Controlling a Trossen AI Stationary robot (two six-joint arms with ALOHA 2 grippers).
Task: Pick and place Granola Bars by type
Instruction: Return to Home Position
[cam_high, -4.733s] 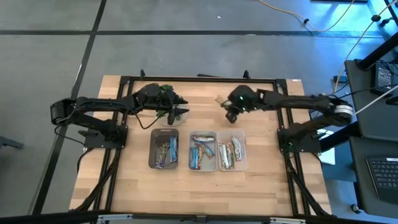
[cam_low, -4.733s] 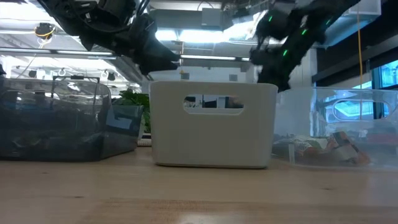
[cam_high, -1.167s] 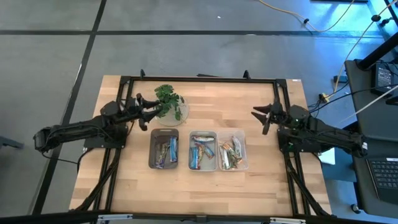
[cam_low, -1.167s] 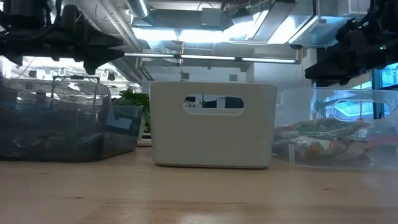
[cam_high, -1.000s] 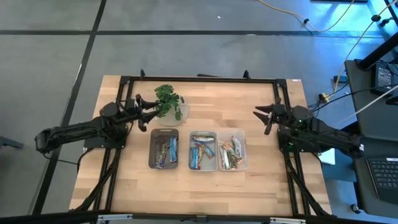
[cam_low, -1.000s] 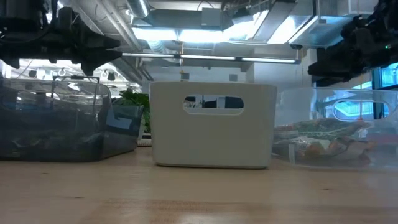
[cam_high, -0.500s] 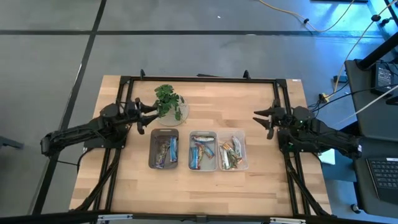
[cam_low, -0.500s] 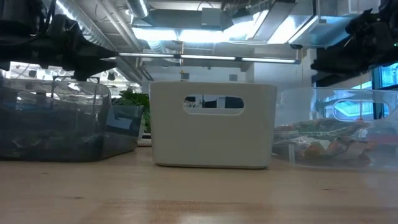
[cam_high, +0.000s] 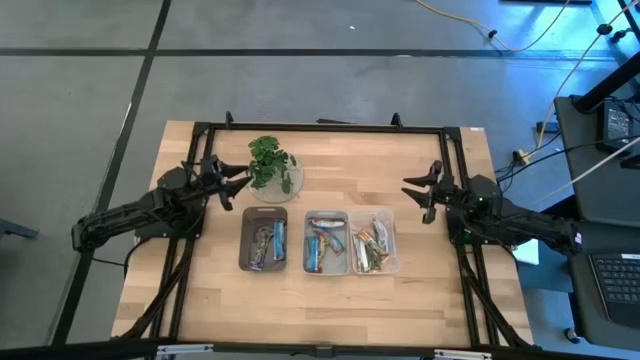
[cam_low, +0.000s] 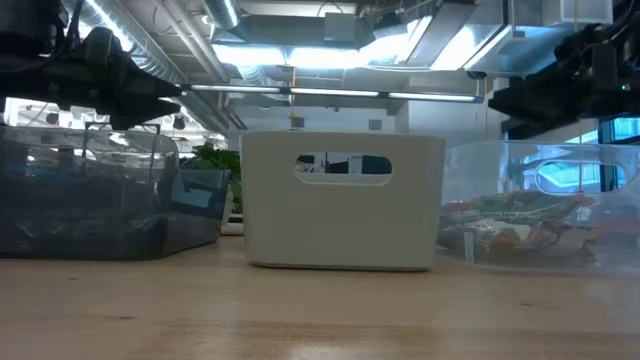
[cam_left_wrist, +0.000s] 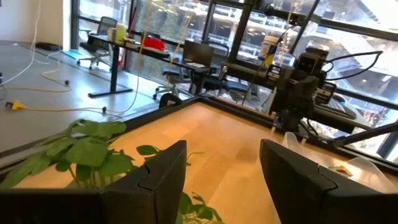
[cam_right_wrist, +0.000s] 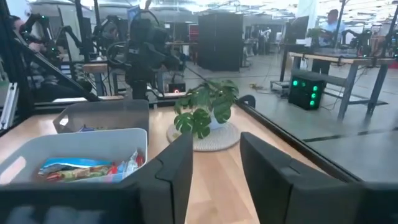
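Note:
The granola bars lie sorted in three bins in the middle of the table: some in the grey bin (cam_high: 265, 243), some in the white bin (cam_high: 325, 243), and some in the clear bin (cam_high: 368, 245), where mixed-colour wrappers (cam_right_wrist: 87, 167) show. My left gripper (cam_high: 240, 182) hovers open and empty beside the plant, left of the bins. My right gripper (cam_high: 415, 197) hovers open and empty to the right of the clear bin. In the wrist views my left gripper (cam_left_wrist: 221, 180) and my right gripper (cam_right_wrist: 216, 177) each show a wide gap with nothing in it.
A leafy green plant (cam_high: 272, 165) on a round dish stands at the far side, just behind the grey bin and close to my left gripper. A black frame (cam_high: 320, 127) runs round the table's edges. Bare wood (cam_high: 320, 310) lies on the near side of the bins.
My left gripper has sunk a little beside the plant. My right gripper has shifted toward the table's right. Both stay open and empty, and the bars and bins have kept still.

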